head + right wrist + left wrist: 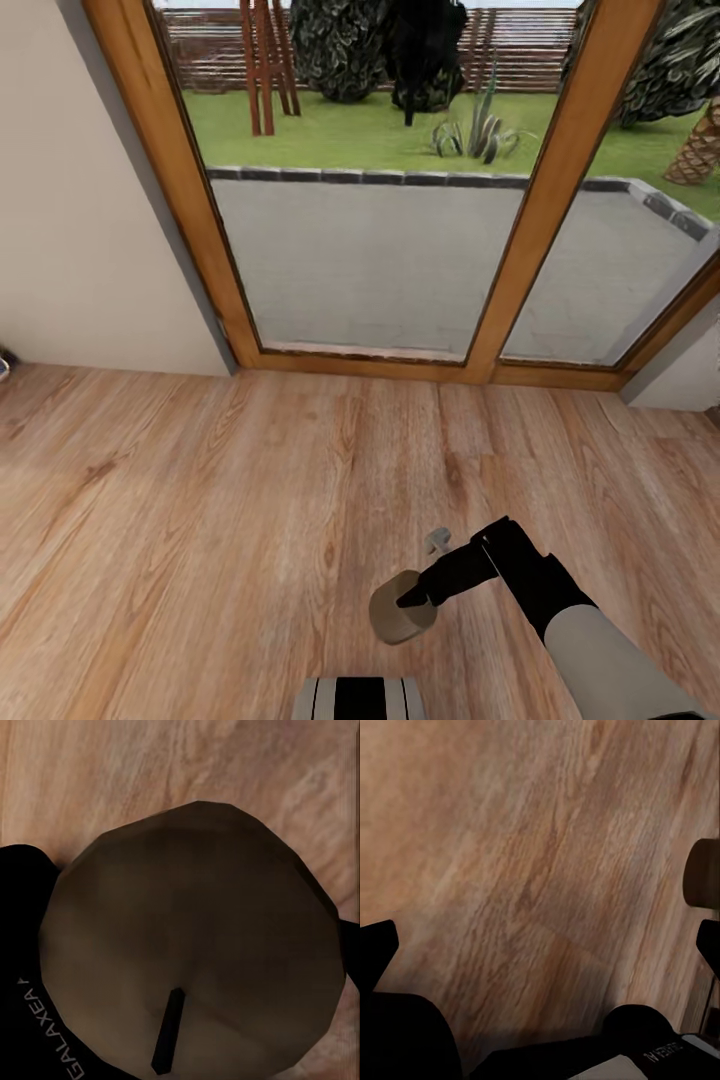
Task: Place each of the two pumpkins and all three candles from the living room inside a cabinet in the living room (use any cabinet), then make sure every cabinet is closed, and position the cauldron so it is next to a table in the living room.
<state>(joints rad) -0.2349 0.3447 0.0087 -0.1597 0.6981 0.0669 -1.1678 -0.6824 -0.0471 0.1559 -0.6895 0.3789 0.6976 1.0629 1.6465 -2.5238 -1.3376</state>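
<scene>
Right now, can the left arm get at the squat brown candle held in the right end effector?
Probably yes. The squat brown candle sits in the right end effector, and the open left end effector sees it near, with only wooden floor between.

A wooden plank floor [200,520] is seen across the lower half of the head view. At twelve o'clock a glazed door with a wooden frame [555,190] is set into a pale wall [70,200]. Beyond the glass, a grey paved terrace [400,260], a lawn [350,125], shrubs and a slatted fence are shown.
</scene>
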